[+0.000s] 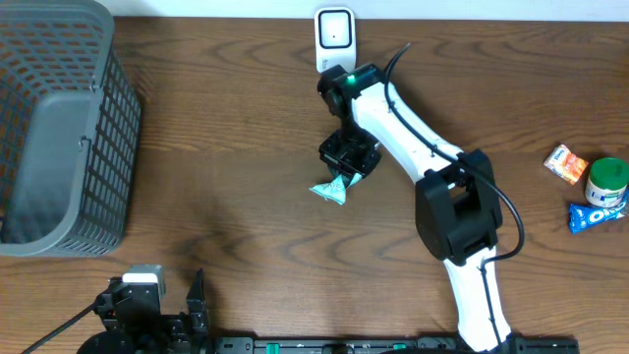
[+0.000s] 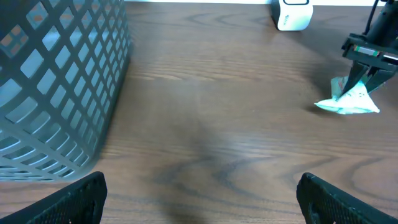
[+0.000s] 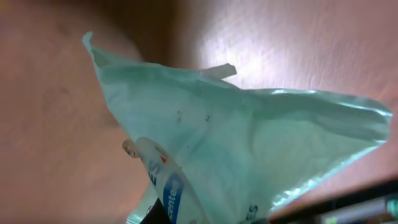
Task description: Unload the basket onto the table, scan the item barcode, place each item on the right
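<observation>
Near the white scanner (image 1: 334,36), teal packet (image 1: 329,191) pinched in right tool (image 1: 343,177).

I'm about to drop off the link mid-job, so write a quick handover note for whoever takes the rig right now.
Right gripper: shut on the pale green packet, mid-table, just in front of the white scanner.
Left gripper: open, empty, near the front edge by the grey basket.
Done: packet gripped.
Left: present its barcode to the scanner; no barcode is visible in any view.
</observation>
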Controlling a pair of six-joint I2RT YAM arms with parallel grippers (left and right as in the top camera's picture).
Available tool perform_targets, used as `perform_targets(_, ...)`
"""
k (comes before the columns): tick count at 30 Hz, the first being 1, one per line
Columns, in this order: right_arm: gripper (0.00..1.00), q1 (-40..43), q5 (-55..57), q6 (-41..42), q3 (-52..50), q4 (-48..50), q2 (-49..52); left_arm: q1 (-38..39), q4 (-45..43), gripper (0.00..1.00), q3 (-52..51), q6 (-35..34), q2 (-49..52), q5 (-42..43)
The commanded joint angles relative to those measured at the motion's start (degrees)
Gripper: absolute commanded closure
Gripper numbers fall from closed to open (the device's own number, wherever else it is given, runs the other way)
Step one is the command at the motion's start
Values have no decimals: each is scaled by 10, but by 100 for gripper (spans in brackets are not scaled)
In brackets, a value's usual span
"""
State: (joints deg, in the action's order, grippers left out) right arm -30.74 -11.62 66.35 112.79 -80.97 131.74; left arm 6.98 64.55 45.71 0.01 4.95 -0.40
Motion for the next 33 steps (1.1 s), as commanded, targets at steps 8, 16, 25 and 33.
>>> perform_targets(8, 45, -77, 183, -6, -12, 47, -2, 2, 1, 2, 2, 4, -3, -7)
perform_targets(16, 43, -80, 186, 101, -15, -1, -2, 2, 1, 2, 2, 4, -3, -7)
perform_targets(25, 44, -81, 180, 134, -65, 28, -2, 2, 1, 2, 2, 4, -3, -7)
perform_targets(33, 80, -67, 243, 133, -160, 130, -2, 2, 1, 2, 2, 4, -3, -7)
